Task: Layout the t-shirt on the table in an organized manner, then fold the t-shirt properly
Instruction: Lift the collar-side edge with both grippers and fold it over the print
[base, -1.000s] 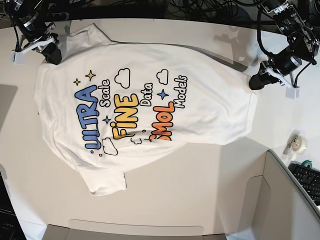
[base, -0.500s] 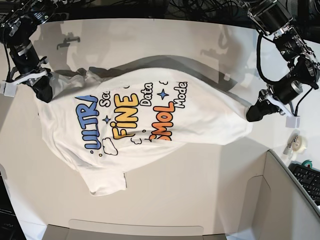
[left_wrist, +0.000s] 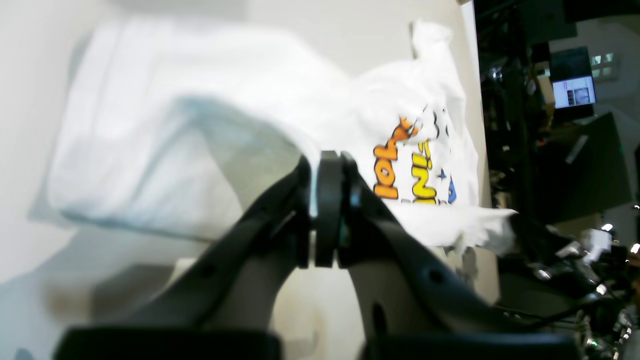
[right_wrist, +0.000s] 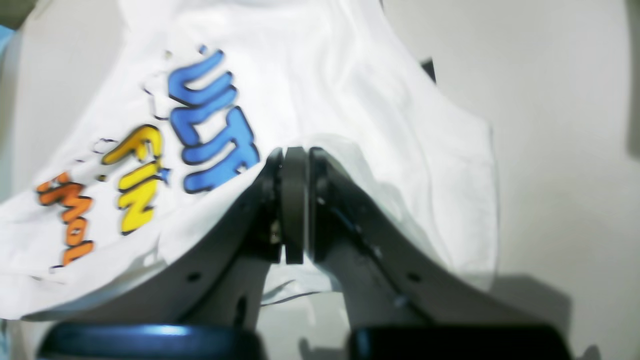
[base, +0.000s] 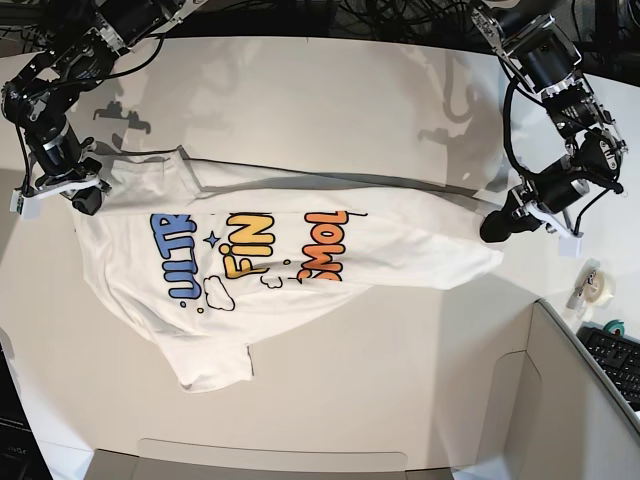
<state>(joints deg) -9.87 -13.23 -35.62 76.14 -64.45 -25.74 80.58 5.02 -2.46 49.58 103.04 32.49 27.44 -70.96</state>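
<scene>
Table (base: 330, 90): white top, shirt spread across its middle.
Shirt (base: 300, 290): print side up, far edge doubled over toward the near side, lying between both grippers.
Left gripper (base: 492, 229): jaws clenched on the shirt's right edge.
Right gripper (base: 86, 199): jaws clenched on the shirt's left edge.

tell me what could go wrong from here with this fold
1. Both grippers are shut on only the t-shirt edge: left gripper at one end, right gripper at the other. A thin pinch could slip out mid-fold.
2. The folded-over edge sags between them, so the crease may land crooked across the print.
3. The lower sleeve lies slack on the table and might bunch if dragged.
</scene>
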